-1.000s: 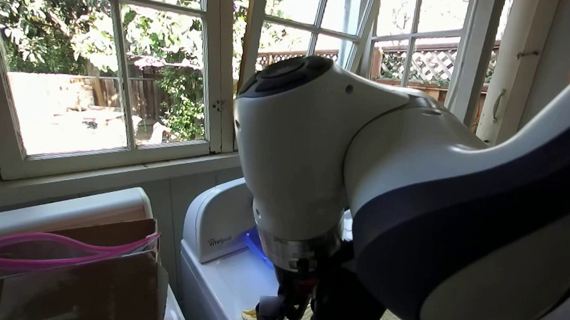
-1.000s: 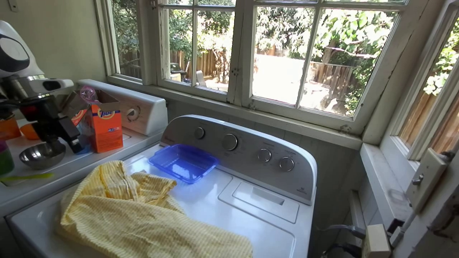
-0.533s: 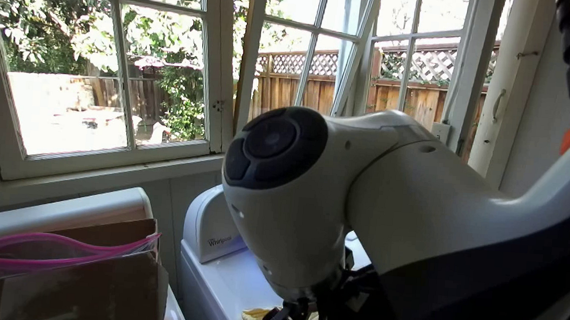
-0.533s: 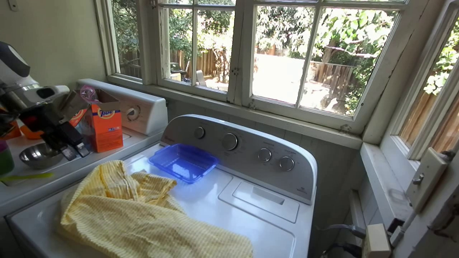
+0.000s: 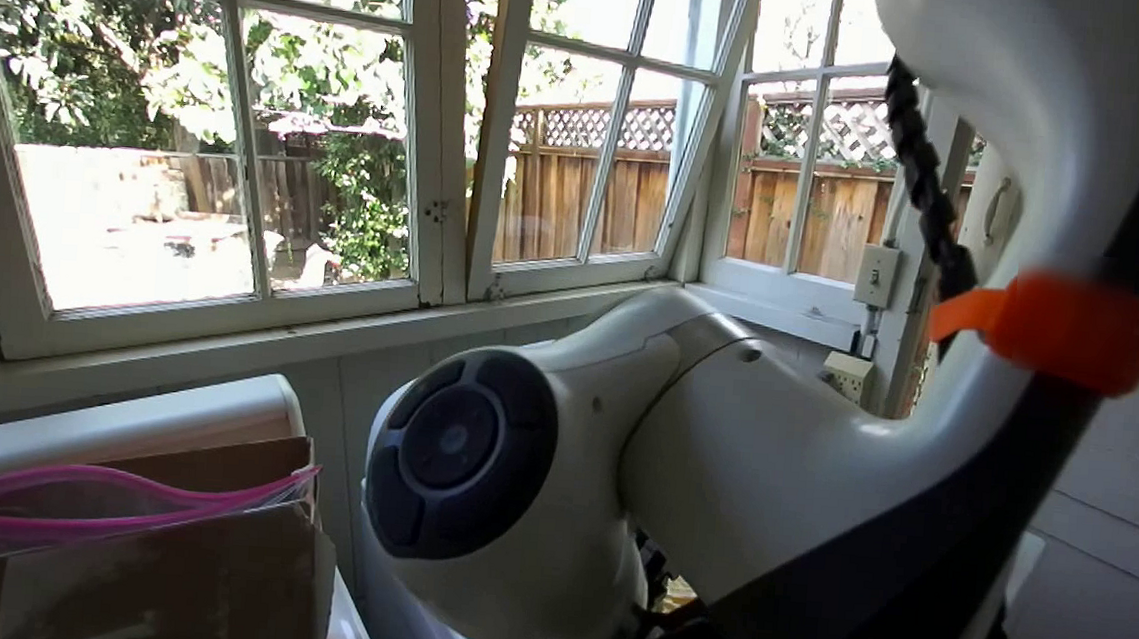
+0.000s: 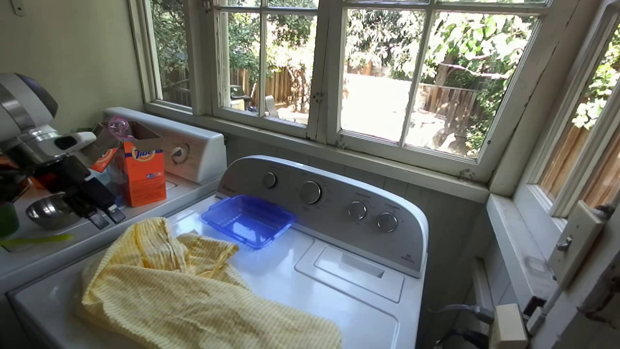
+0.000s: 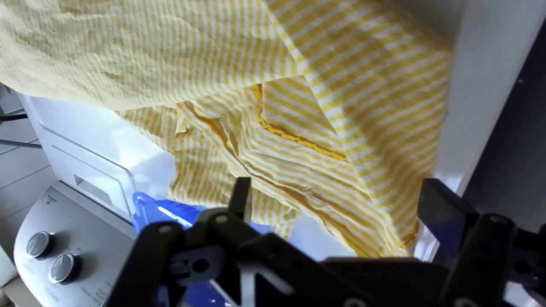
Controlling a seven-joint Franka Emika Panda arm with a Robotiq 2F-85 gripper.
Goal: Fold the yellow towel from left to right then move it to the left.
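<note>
- Green at the left edge of an exterior view: we count one container (image 6: 7, 220), cut off, with one slim yellow-green thing (image 6: 41, 239) near it.
- One metal bowl (image 6: 48, 213) follows, its right side partly hidden by the gripper (image 7: 335, 198).
- Two fingers (image 7: 443, 209) we count there, spread wide apart in the wrist view — whether they touch cloth, we cannot tell.
- One orange box (image 6: 145, 177), lettered "Tide", stands near, to their right.
- One yellow towel (image 6: 203, 295), striped and rumpled, lies on the white machine (image 6: 358, 320), towards its left side; the lower border cuts it off, and in an exterior view the arm (image 5: 751, 452) hides nearly all of it.
- One blue tray (image 6: 249, 220) sits just beside the towel, partly covered in the wrist view.
- Four dials (image 6: 310, 192) line the grey panel (image 6: 334, 218); its small lettering we cannot read.
- One switch plate (image 6: 579, 232) is at far right — below it, one outlet (image 6: 508, 325), cut off.
</note>
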